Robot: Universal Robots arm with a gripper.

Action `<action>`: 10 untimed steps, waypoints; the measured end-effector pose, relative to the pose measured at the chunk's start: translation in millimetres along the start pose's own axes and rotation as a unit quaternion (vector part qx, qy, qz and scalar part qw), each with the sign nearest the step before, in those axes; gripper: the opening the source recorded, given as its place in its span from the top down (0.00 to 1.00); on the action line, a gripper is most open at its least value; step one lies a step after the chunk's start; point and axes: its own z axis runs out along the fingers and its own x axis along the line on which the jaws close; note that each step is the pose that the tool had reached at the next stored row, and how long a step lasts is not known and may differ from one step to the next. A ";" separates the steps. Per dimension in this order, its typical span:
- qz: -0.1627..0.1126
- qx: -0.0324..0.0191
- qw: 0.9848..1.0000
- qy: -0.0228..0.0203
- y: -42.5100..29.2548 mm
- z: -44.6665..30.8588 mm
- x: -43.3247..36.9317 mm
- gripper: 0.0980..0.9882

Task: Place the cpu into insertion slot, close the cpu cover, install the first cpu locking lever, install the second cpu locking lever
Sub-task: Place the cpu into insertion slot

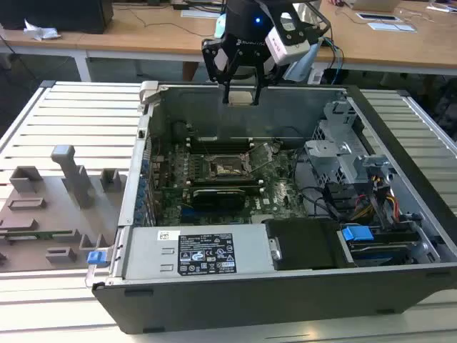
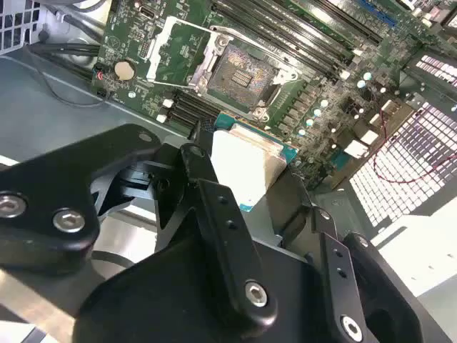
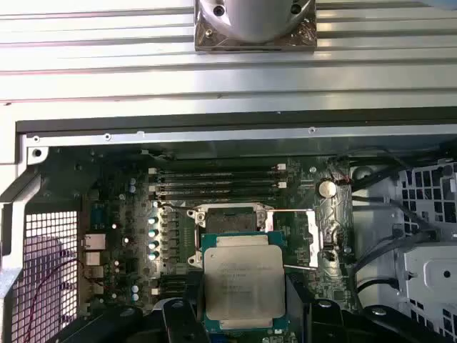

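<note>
Placement step: chip [image 3: 243,289] is clenched in gripper [image 1: 241,97] over far case wall [image 1: 300,108]; squaring above open socket [image 3: 230,218] is required.

exterior view: raised, near side of computer case [image 1: 235,300], mid-range, facing down and in toward far wall | first wrist view: above, straight down on motherboard [image 3: 143,236] | second wrist view: close, oblique past gripper [image 2: 250,161] links | overlap: insertion slot [image 1: 228,168] [image 3: 227,216] [image 2: 243,75] in all three; cpu [image 3: 243,282] [image 2: 239,175] in both wrist views
</note>
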 end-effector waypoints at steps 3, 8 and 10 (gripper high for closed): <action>0.000 0.000 1.000 0.000 -0.3 2.7 0.0 0.50; 0.000 0.000 1.000 0.000 -0.9 10.3 -0.2 0.50; 0.000 0.000 1.000 0.000 -1.2 13.6 -0.3 0.50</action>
